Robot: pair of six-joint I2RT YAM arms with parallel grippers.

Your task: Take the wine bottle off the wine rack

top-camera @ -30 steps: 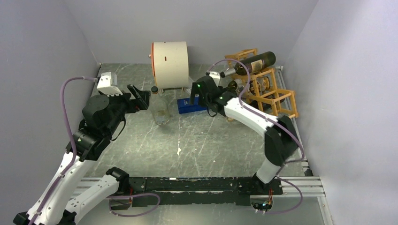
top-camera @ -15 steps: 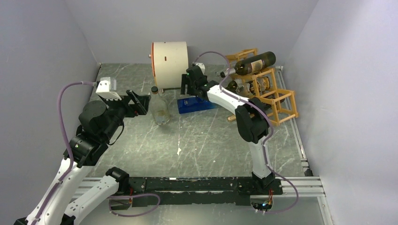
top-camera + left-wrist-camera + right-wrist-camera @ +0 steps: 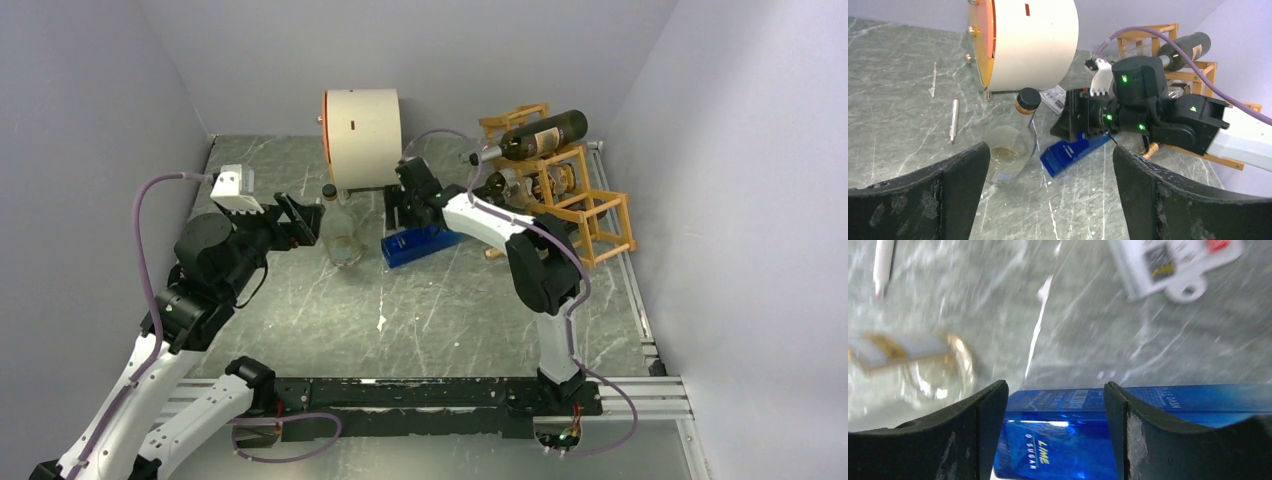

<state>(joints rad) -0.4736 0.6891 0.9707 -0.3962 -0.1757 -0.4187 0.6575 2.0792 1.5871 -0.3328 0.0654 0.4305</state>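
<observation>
The wooden wine rack stands at the back right. A dark wine bottle lies on its top tier, neck pointing left; it also shows in the left wrist view. A second bottle lies in a lower cell. My right gripper is partly open, left of the rack and low over a blue box. In the right wrist view the gripper has its jaws apart with the blue box behind them. My left gripper is open and empty beside a clear glass bottle.
A white cylindrical drum stands at the back centre. The clear bottle stands upright before it. A pen and a white tag lie on the table. A cork lies by the rack's foot.
My right arm swung left away from the rack and dropped over the blue box, which turned and shifted slightly. My left gripper barely moved.
</observation>
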